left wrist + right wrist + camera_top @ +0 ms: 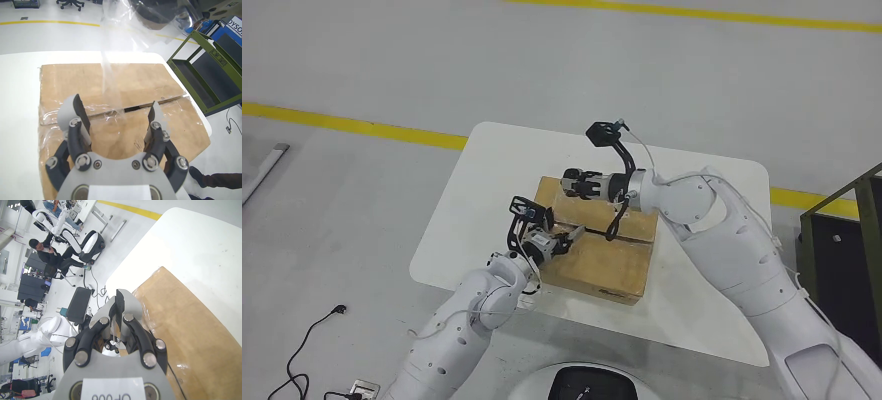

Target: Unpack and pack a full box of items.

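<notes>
A cardboard box (602, 255) lies on the white table (492, 200), its top flaps closed with a narrow gap at the seam (132, 108). My left gripper (567, 236) hovers open just above that seam (116, 102), nothing between its fingers. A strip of clear tape (109, 75) rises from the seam and runs up and away. Crinkled tape still clings to the box's near end (49, 117). My right gripper (570, 183) hangs over the box's far corner (118, 298), shut on the clear tape, a thin film (113, 330) showing between its fingers. The box's contents are hidden.
A green metal cart (198, 75) stands off the table's right side (842, 230). Bare table surface (179, 247) surrounds the box on every side. A cable from the right wrist drapes over the box top (620, 222).
</notes>
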### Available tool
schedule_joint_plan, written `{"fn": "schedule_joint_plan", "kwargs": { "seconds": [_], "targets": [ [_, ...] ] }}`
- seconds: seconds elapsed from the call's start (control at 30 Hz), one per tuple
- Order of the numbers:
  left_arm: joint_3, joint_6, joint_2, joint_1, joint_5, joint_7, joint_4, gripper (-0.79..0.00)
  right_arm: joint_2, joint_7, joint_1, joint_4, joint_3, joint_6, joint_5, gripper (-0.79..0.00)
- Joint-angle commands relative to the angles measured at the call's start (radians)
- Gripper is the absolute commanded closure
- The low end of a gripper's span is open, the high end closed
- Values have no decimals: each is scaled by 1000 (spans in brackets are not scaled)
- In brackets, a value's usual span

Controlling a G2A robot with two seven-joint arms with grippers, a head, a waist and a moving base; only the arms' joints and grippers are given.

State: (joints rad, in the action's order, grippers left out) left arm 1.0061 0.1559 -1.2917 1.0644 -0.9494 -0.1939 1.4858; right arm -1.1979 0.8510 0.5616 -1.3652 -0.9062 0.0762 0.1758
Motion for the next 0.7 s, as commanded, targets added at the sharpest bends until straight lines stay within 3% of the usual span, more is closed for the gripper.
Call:
{"fn": "schedule_joint_plan", "kwargs": {
  "seconds": [0.0, 0.2, 0.3, 0.37, 0.43, 0.53, 0.63, 0.67],
  "targets": [
    [2, 2, -1, 2, -5, 7, 0, 0, 0, 3, 2, -1, -2, -2, 1, 0],
    [16, 12, -1, 13, -10, 26, 12, 0, -1, 17, 3, -1, -8, -7, 0, -3],
    [28, 23, -1, 17, 9, 22, 19, 0, -3, 25, 7, 4, -12, -11, -17, -89],
    [34, 29, -1, 17, 23, 10, 21, 0, -5, 26, 8, 11, -18, -19, -41, -191],
    [44, 39, -1, 19, 41, 0, 21, 0, -7, 30, 3, 22, -24, -26, -67, -206],
    [54, 49, 0, 23, 47, -9, 23, 0, -13, 37, -11, 36, -25, -31, -101, -345],
    [61, 58, 0, 27, 64, -16, 23, 0, -19, 38, -26, 48, -20, -21, -128, -403],
    [64, 62, 0, 28, 77, -17, 23, 0, -22, 35, -32, 55, -19, -16, -138, -529]
  ]
}}
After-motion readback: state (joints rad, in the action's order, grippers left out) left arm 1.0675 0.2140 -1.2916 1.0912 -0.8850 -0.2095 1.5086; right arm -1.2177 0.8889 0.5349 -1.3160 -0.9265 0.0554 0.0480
